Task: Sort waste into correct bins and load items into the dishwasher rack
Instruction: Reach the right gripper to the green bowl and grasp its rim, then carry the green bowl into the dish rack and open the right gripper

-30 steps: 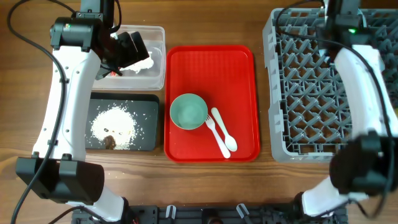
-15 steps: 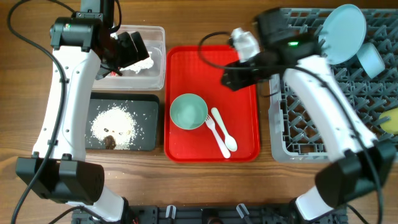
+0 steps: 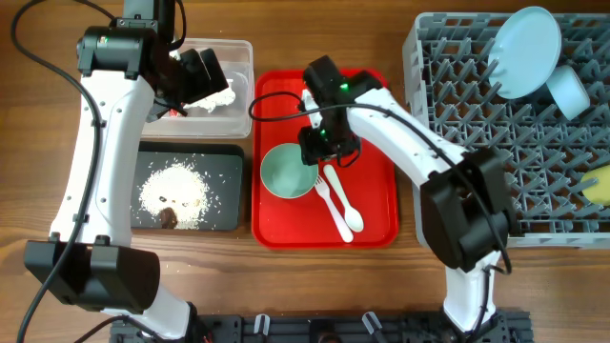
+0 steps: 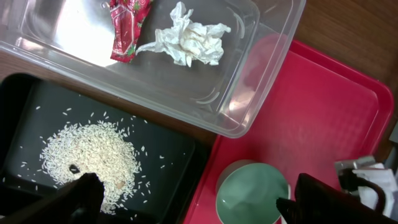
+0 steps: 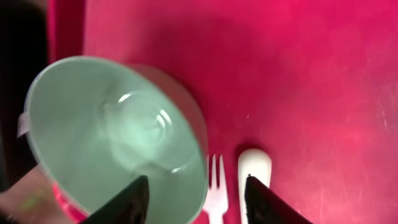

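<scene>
The red wrapper (image 4: 127, 25) and the white napkin (image 4: 186, 40) lie in the clear tub (image 3: 238, 119). Rice crumbs (image 3: 176, 186) and a brown lump (image 3: 168, 217) lie in the black tray (image 3: 229, 162). The pale green bowl (image 3: 289, 171), white fork (image 3: 324, 195) and spoon (image 3: 345, 205) sit on the red tray (image 3: 372, 95). The blue plate (image 3: 524, 48), small blue bowl (image 3: 569, 90) and yellow cup (image 3: 599, 186) are in the grey rack (image 3: 457, 191). My left gripper (image 3: 195, 76) is open and empty over the tub. My right gripper (image 5: 199, 199) is open, with the bowl's (image 5: 118, 130) right rim and the fork (image 5: 216, 186) between its fingers.
The red tray stands between the two bins on the left and the rack on the right. The spoon (image 5: 255, 171) lies just right of the fork. Bare wooden table (image 3: 38, 143) shows at the far left and along the front edge.
My right arm has swung from the rack leftward to the red tray and now hangs over the green bowl's right rim. The left arm has not moved.
</scene>
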`<action>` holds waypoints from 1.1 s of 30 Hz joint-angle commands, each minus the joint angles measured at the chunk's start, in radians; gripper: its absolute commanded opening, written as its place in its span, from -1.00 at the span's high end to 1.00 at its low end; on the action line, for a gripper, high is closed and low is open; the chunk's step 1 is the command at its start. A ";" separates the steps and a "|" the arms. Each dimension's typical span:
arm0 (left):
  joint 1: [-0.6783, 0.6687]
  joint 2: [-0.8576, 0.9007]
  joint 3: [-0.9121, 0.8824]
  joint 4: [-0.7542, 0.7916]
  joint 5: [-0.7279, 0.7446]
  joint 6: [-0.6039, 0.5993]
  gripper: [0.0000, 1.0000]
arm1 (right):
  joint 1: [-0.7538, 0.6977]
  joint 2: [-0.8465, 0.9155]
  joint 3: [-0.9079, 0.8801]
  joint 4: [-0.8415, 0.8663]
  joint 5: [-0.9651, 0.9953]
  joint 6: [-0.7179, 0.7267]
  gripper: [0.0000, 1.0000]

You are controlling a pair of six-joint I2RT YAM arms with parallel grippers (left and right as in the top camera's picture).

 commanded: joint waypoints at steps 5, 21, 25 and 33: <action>0.001 -0.003 0.003 -0.003 -0.018 -0.017 -0.99 | 0.008 0.047 -0.006 0.039 0.095 0.092 0.40; 0.001 -0.003 0.003 -0.003 -0.018 -0.017 -1.00 | -0.010 0.061 0.007 0.077 0.099 0.088 0.91; 0.001 -0.003 0.003 -0.003 -0.018 -0.016 -1.00 | -0.099 -0.074 0.069 0.063 0.191 0.071 0.91; 0.001 -0.003 0.003 -0.003 -0.018 -0.017 -0.99 | -0.302 -0.386 0.080 0.247 0.575 -0.214 0.91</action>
